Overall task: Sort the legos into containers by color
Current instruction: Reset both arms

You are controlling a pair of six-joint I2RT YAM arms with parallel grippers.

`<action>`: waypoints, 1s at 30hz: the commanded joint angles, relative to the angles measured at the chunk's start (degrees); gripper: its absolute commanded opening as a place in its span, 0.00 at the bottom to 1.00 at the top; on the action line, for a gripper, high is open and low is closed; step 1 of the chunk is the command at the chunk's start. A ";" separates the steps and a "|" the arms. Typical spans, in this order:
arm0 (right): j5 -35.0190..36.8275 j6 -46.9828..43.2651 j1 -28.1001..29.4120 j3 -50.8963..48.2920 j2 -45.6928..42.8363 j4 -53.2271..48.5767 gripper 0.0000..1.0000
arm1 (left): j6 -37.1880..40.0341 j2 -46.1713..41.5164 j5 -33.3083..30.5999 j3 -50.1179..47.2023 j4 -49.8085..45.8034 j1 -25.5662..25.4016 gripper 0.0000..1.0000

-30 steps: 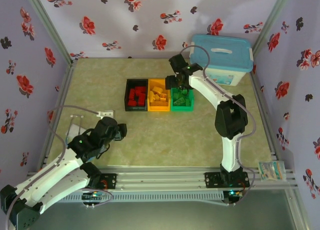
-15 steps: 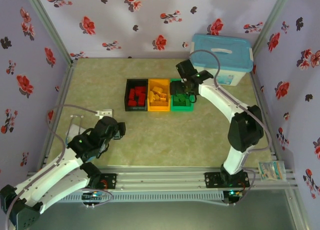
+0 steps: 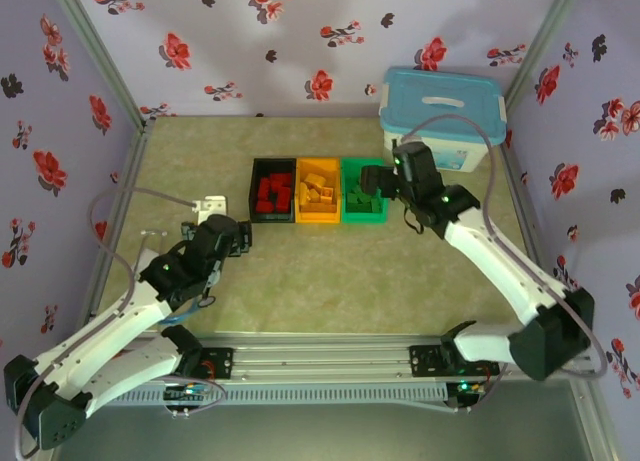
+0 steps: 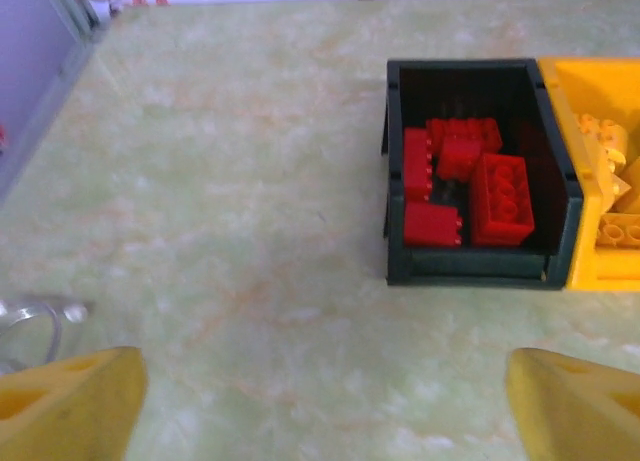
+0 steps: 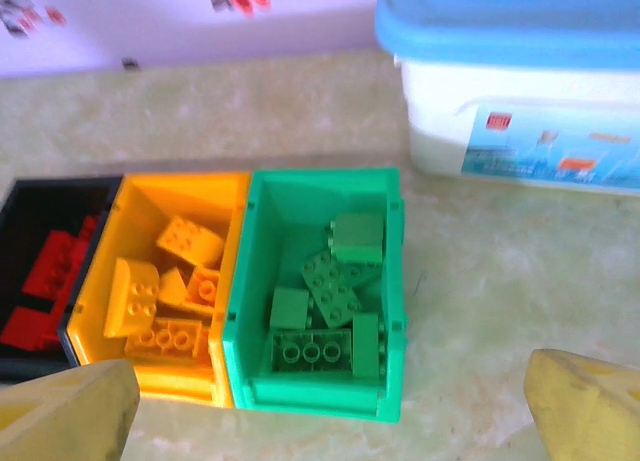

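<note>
Three bins stand in a row mid-table: the black bin (image 3: 254, 191) with red legos (image 3: 272, 193), the yellow bin (image 3: 318, 219) with yellow legos (image 3: 320, 193), and the green bin (image 3: 364, 219) with green legos (image 3: 360, 196). My left gripper (image 3: 236, 237) hovers over bare table near-left of the black bin (image 4: 470, 271), open and empty (image 4: 325, 411); red legos (image 4: 500, 196) lie inside. My right gripper (image 3: 372, 181) is open and empty (image 5: 328, 411) just near the green bin (image 5: 320, 186). Green legos (image 5: 332, 286) and yellow legos (image 5: 160, 311) fill their bins.
A large white box with a light blue lid (image 3: 443, 116) stands at the back right, close behind the green bin (image 5: 520, 81). A small white bracket (image 3: 212, 203) sits on my left arm's wrist. Patterned walls enclose the table.
My right arm has drawn back and to the right from over the green bin, its jaws wider. My left arm has moved forward toward the bins and opened its jaws.
</note>
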 commanded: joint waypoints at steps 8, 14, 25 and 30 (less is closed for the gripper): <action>12.78 -6.09 -0.01 -15.65 -17.30 13.96 0.99 | 20.58 1.31 -15.40 -4.54 19.87 0.62 1.00; 18.45 -9.55 -0.01 -24.03 -25.05 18.60 0.99 | 26.23 -1.04 -20.72 -9.44 27.39 0.72 1.00; 31.23 -11.88 -0.09 -40.38 -35.01 22.90 0.99 | 25.69 0.09 -24.71 -16.27 30.11 1.72 1.00; 34.07 -11.54 -0.09 -44.38 -37.11 21.75 0.99 | 23.63 2.43 -24.86 -19.01 30.98 1.91 1.00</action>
